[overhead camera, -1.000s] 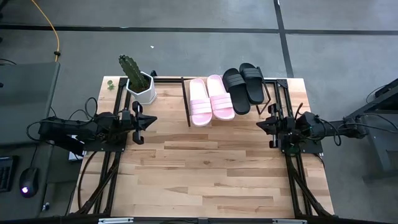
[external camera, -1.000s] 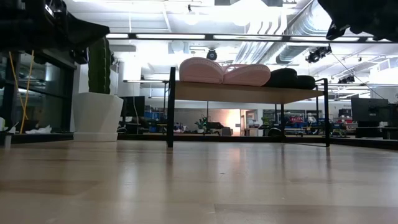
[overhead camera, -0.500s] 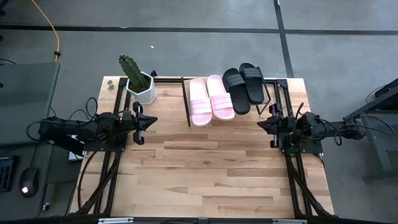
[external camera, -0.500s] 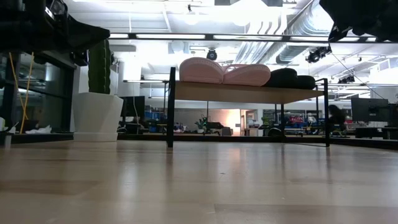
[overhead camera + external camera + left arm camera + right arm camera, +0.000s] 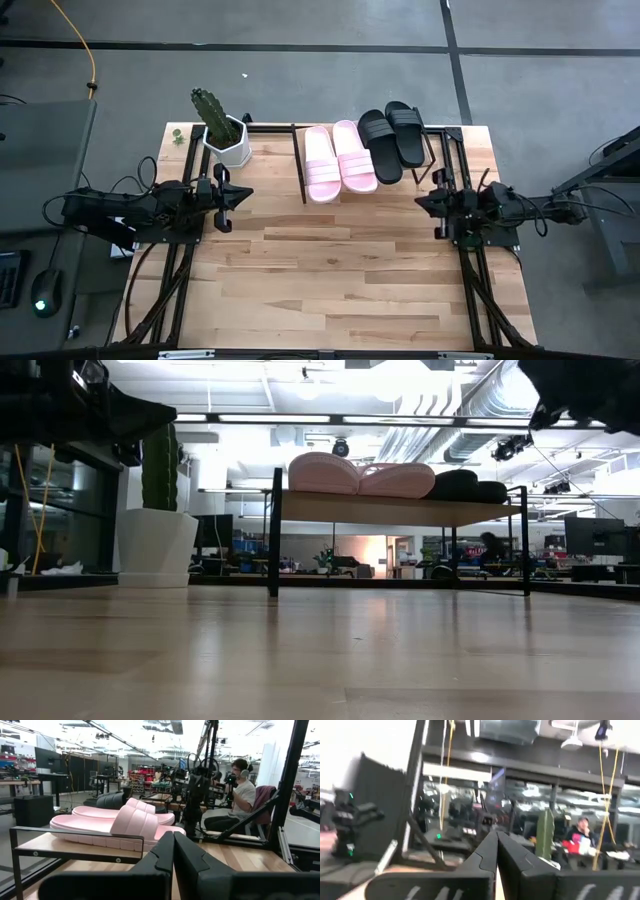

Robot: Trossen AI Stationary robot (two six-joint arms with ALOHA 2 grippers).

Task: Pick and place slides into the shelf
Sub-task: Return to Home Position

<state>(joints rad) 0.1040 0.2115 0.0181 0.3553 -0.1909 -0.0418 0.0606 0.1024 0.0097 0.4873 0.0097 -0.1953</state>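
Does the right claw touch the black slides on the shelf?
Apart. The high view shows a clear gap between the right claw and the black slides, which lie on the shelf.

Slides: 4 total. 2 pink slides [image 5: 322, 165], 2 black slides [image 5: 381, 147].
Shelf [image 5: 400, 510]: 1.
Table [image 5: 340, 285]: 1.
Potted cactus [image 5: 222, 132]: 1, in 1 white pot.
Arms: 2, ea. w/ 1 pincer: left pincer [image 5: 244, 194], right pincer [image 5: 421, 200].
People beyond table: 1 seated person [image 5: 243, 795] in left wrist view; 1 in right wrist view.
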